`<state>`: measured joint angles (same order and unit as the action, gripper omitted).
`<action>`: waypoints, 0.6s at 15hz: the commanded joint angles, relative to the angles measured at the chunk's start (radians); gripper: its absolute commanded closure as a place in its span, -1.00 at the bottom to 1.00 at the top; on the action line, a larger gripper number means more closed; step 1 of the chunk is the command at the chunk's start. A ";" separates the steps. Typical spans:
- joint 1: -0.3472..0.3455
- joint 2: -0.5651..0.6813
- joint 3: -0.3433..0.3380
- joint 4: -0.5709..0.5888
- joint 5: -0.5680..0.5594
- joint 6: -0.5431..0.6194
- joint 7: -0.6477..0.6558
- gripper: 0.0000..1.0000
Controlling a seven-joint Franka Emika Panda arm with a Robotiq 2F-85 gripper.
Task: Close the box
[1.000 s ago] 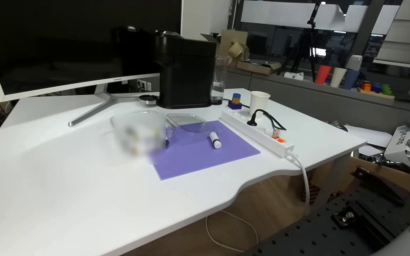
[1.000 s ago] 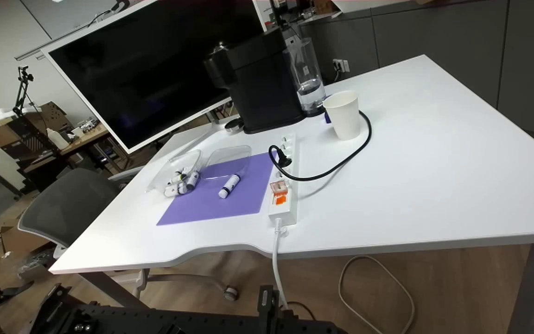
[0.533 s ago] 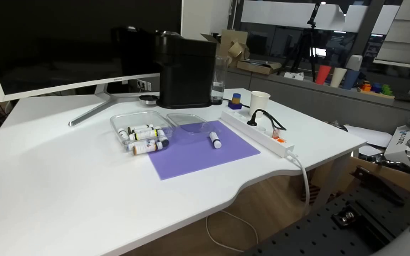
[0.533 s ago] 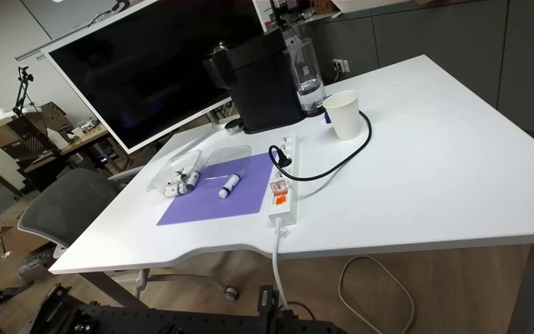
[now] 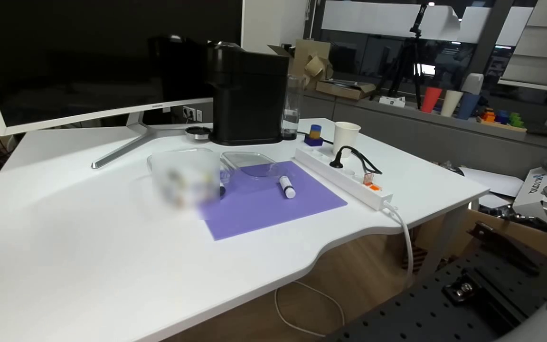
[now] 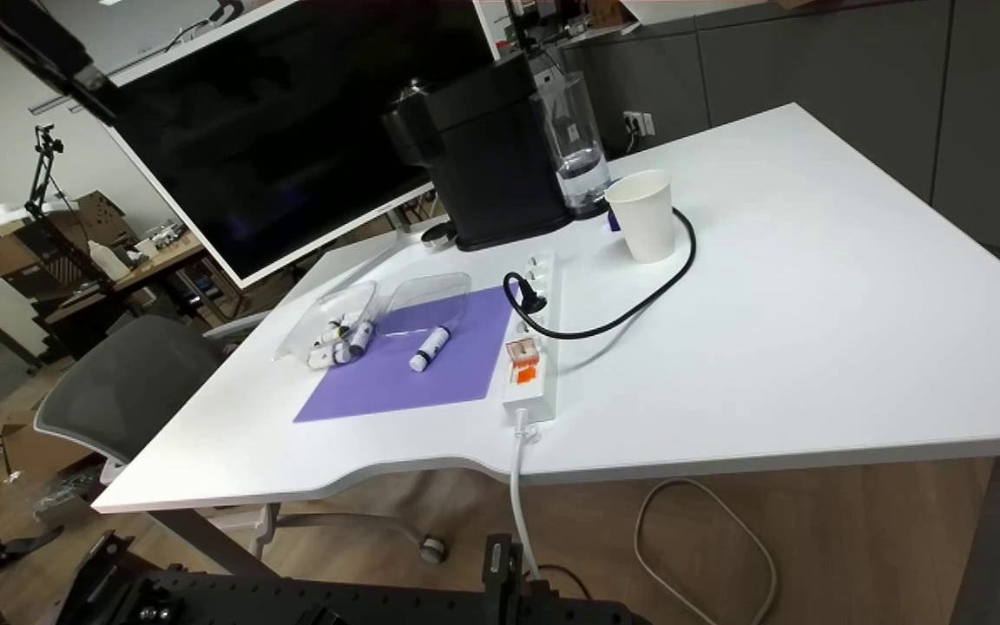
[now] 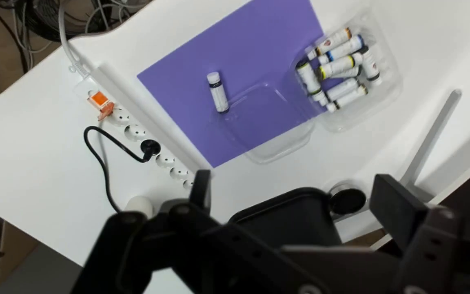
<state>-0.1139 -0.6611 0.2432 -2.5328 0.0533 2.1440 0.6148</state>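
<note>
The box (image 7: 343, 120), a clear plastic case, lies unfolded on the table, its base holding several small white bottles (image 7: 339, 67). Its clear lid (image 7: 278, 154) is spread flat beside the base, partly over a purple mat (image 7: 186, 98). In an exterior view the lid (image 5: 254, 164) shows, but a blurred patch covers most of the base. My gripper (image 7: 292, 175) is open in the wrist view, fingers wide apart with nothing held, high above the table and away from the box. A dark, blurred part of the gripper (image 6: 92, 87) enters an exterior view at the upper left.
One loose bottle (image 7: 218, 93) lies on the mat near the lid. A white power strip (image 6: 533, 382) with a black cable runs alongside. A paper cup (image 6: 643, 217), a tall black machine (image 5: 249, 95), a water container (image 6: 582, 165) and a large monitor (image 5: 88, 57) stand behind.
In an exterior view the dark gripper came in from the upper left edge and has moved right. The box, lid and bottles have not moved.
</note>
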 commanded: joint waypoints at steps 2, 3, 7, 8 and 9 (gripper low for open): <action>-0.082 0.032 -0.062 -0.096 0.007 0.191 0.093 -1.00; -0.092 0.053 -0.080 -0.110 0.026 0.235 0.100 -1.00; -0.067 0.171 -0.180 -0.137 0.129 0.370 0.025 -1.00; -0.037 0.204 -0.216 -0.139 0.183 0.392 -0.021 -1.00; -0.017 0.231 -0.240 -0.138 0.230 0.409 -0.061 -1.00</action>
<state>-0.1978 -0.5119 0.0848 -2.6770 0.1805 2.4983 0.6279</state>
